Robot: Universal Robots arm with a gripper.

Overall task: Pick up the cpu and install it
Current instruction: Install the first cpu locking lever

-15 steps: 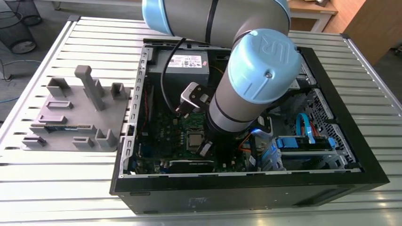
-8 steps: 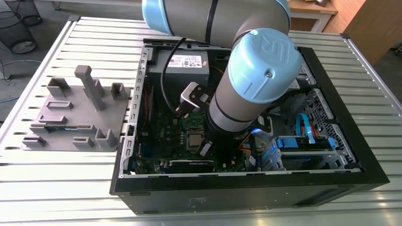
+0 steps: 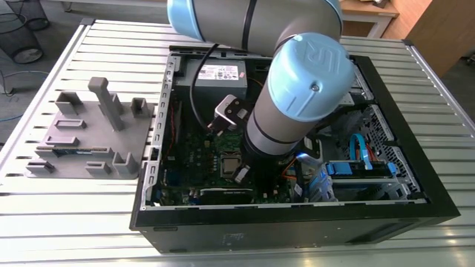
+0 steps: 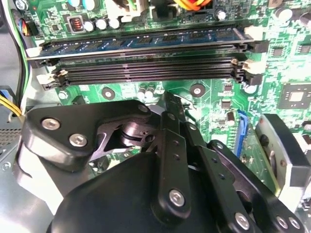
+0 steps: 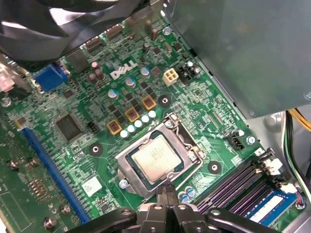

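cpu (image 5: 158,158) install: placement judged done.
Seated in socket (image 5: 127,162); gripper (image 5: 167,193) just beside, jaws pressed together; any move needs frame clearance.

Exterior view high, both wrist views near motherboard (image 5: 194,104)

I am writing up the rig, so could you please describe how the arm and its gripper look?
The arm is a grey tube with rounded light-blue caps at its joints; one cap bears an embossed mark. A black cable loops beside it. The gripper is black, built of jointed bars fastened with silver screws.
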